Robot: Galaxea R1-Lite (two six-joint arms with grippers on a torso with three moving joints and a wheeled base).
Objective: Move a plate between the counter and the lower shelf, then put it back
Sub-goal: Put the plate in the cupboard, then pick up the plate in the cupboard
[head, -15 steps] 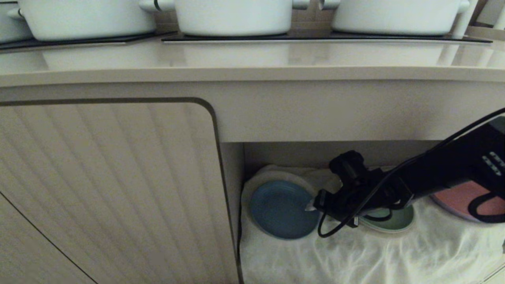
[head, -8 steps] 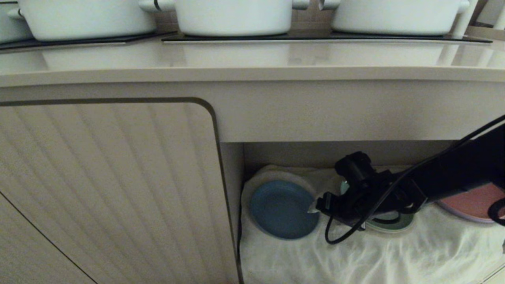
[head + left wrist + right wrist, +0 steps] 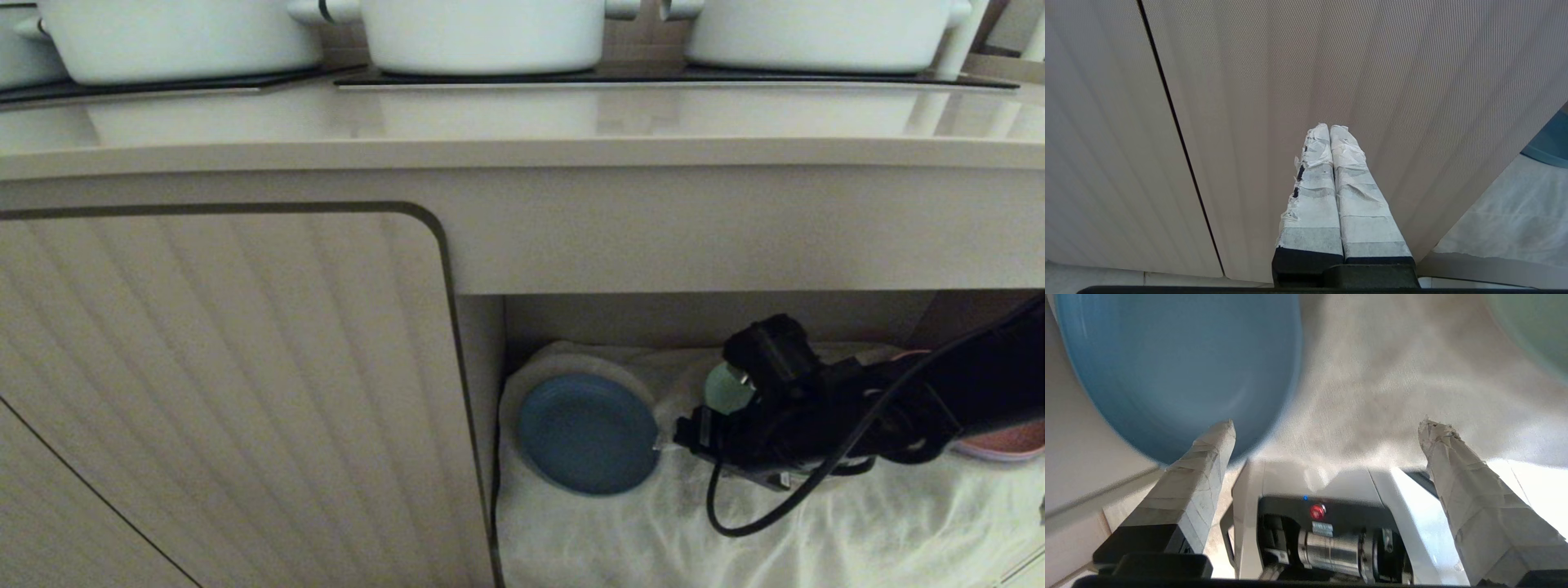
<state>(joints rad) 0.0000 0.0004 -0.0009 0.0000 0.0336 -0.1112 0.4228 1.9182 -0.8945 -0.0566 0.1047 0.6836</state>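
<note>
Head view: the beige worktop [image 3: 522, 122] runs across the top, carrying 4 white pots [image 3: 482, 33] on black glass hob panels [image 3: 669, 79]. Below it, a ribbed cabinet door [image 3: 220, 392] fills the left side, and to its right opens the lower shelf [image 3: 694, 318], floored with wrinkly white cloth [image 3: 653, 531]. The light-blue plate [image 3: 586, 433] lies flat on that cloth at the shelf's left end, close to the side wall. The right arm reaches in from the right, and the right gripper [image 3: 663, 445] sits just beside the plate's right rim, low over the cloth (whether a fingertip touches the rim cannot be told here). Behind the arm a green plate [image 3: 727, 390] shows partly, and a pink plate [image 3: 1000, 439] peeks out further right. A black cable [image 3: 759, 514] loops under the wrist.

Left wrist view: the left gripper [image 3: 1330, 127] has its 2 taped fingers [image 3: 1314, 196] pressed together with nothing between them, pointing at the ribbed cabinet door [image 3: 1290, 81]. A sliver of the blue plate [image 3: 1551, 143] and cloth [image 3: 1515, 220] shows at one edge.

Right wrist view: the right gripper [image 3: 1327, 424] stands wide, its 2 taped fingers [image 3: 1204, 457] far apart and holding nothing. One finger overlaps the edge of the blue plate [image 3: 1175, 359]; the other hangs over bare cloth [image 3: 1392, 384]. A corner of the green plate [image 3: 1535, 330] is visible.
</note>
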